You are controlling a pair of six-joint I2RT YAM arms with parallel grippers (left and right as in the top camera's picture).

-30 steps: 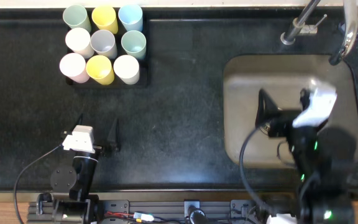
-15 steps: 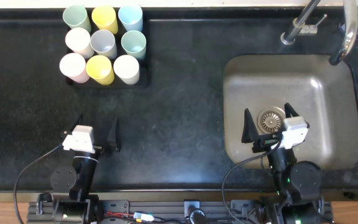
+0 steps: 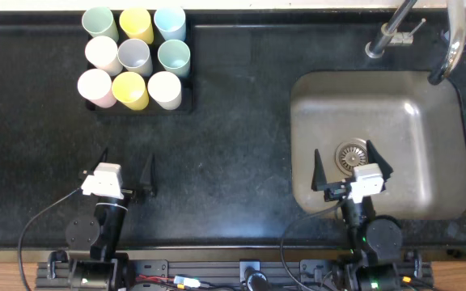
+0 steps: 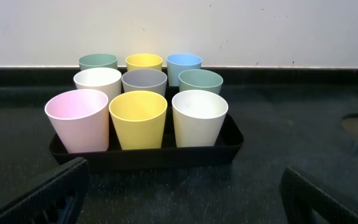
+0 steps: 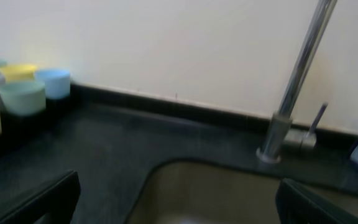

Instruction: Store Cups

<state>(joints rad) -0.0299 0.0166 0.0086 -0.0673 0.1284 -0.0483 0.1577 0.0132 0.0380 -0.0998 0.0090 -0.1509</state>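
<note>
Nine cups [image 3: 134,56] in a tray [image 4: 145,158] on the worktop's [image 3: 233,162] far left (three rows of three), sink [image 3: 427,105] at right, faucet [image 3: 395,28] behind it

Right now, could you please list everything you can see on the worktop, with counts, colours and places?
cups: nine; two yellow, two white, two green, one blue, one grey, one pink; upright, three rows of three in the tray.
tray: one, black, far left of the worktop.
worktop: one, black, speckled.
sink: one, steel, on the right.
drain: one, metal, in the sink floor.
tap: one, chrome, behind the sink.
left tool: one, black fingers, open, above the worktop in front of the tray.
right tool: one, black fingers, open, above the sink's near side.
</note>
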